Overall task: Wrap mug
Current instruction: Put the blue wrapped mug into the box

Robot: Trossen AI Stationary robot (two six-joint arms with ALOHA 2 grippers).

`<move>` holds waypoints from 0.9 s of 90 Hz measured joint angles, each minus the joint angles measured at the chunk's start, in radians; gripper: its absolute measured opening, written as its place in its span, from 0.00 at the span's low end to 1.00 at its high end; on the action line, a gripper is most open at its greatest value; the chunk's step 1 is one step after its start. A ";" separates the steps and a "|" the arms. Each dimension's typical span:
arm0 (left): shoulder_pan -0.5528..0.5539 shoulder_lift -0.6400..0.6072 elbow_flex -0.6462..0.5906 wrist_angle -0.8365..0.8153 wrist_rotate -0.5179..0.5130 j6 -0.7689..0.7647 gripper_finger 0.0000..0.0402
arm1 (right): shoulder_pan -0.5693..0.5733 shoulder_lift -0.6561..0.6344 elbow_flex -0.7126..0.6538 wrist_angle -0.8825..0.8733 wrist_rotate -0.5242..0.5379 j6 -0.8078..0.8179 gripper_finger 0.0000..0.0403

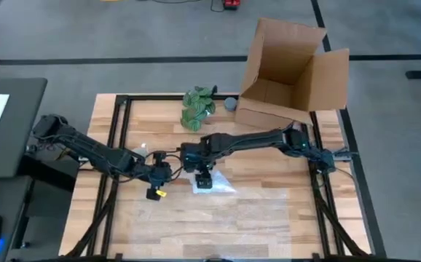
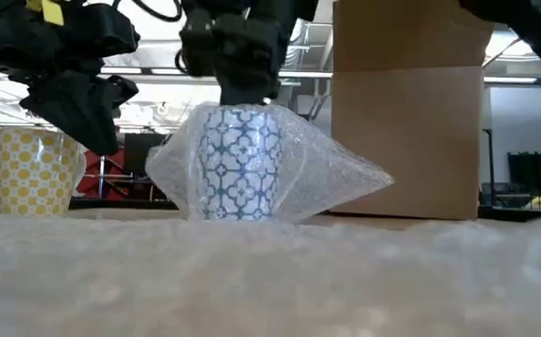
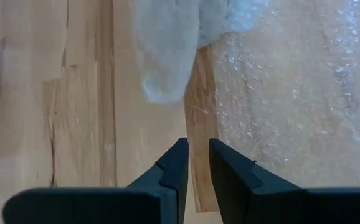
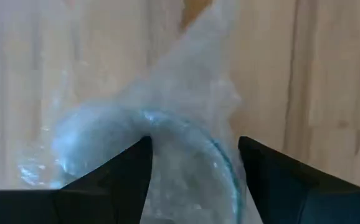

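Observation:
The mug (image 2: 241,164), white with a blue pattern, stands upright on the table's middle. Clear bubble wrap (image 2: 331,173) is draped over it and spreads out at both sides. My right gripper (image 1: 205,173) is directly above the mug, open, its fingers pointing down at the covered mouth (image 4: 186,134). My left gripper (image 1: 154,186) hangs to the mug's left above bare wood, its fingers (image 3: 179,163) pointing down with only a narrow gap and nothing between them. A corner of the wrap (image 3: 164,56) lies beyond them. My right gripper comes from above with its fingers wide apart, over the wrapped mouth of the mug. One fingertip (image 4: 141,149) meets the bubble wrap at the rim (image 4: 158,119); whether the other finger touches, I cannot tell. The mug stands upright on the table.
An open cardboard box (image 1: 290,73) stands at the far right, with a green leafy bunch (image 1: 198,105) and a small grey round object (image 1: 230,104) to its left. A yellow patterned cup (image 2: 36,168) stands left of the mug. More bubble wrap (image 2: 270,271) covers the near table.

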 joint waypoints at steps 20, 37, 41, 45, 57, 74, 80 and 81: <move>0.000 0.000 0.000 0.000 -0.001 0.000 0.11 | 0.000 0.045 0.002 0.020 0.010 -0.008 0.51; 0.000 0.000 0.000 -0.005 -0.001 -0.007 0.11 | 0.002 0.074 0.001 0.018 0.020 -0.022 0.33; 0.000 0.000 0.000 -0.005 -0.001 -0.008 0.11 | 0.002 0.075 0.000 0.018 0.025 -0.022 0.27; 0.000 0.000 0.000 -0.005 -0.001 -0.009 0.11 | 0.002 0.075 0.000 0.024 0.032 -0.022 0.21; 0.000 0.000 0.000 -0.005 -0.013 -0.014 0.11 | 0.004 0.074 -0.002 0.009 0.064 -0.031 0.06; 0.000 0.000 0.000 -0.006 -0.047 -0.033 0.11 | 0.027 0.044 -0.005 -0.011 0.111 -0.032 0.05; 0.000 0.000 0.000 -0.006 -0.064 -0.035 0.11 | 0.038 0.010 -0.009 -0.019 0.147 -0.025 0.05; 0.000 0.000 0.000 -0.007 -0.067 -0.035 0.11 | 0.040 0.004 -0.010 -0.024 0.154 -0.023 0.05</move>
